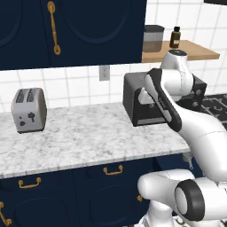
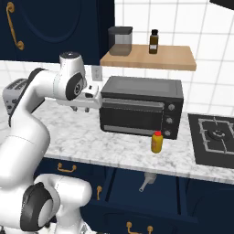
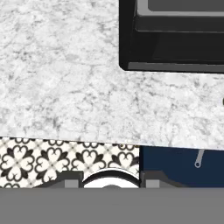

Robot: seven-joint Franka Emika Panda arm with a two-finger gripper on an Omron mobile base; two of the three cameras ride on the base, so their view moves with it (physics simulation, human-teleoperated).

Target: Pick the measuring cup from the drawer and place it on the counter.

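Gripper: the white two-finger gripper (image 2: 87,107) is held above the white-and-grey marbled stone counter (image 2: 91,137), just left of the black toaster oven (image 2: 141,107); whether its fingers are spread or closed cannot be told from the views.
Measuring cup: the tiny dull-grey metal scoop (image 2: 146,181) is seen lying inside the open navy-blue drawer (image 2: 151,185), bowl toward the counter edge, thin handle slanting down and left; in the hand view the handle (image 3: 199,158) is seen against the drawer's blue interior.
Drawer: pulled out beneath the counter edge, below the toaster oven.
Counter: a broad bare marbled stretch (image 1: 84,137) is shown between the silver two-slot toaster (image 1: 29,110) and the toaster oven.
Yellow bottle: a small yellow red-capped bottle (image 2: 156,142) is stood upright on the counter, just in front of the oven's right end, above the drawer.
Shelf: a light wooden wall shelf (image 2: 148,57) carries a grey canister (image 2: 120,41) and a dark brown bottle (image 2: 154,42).
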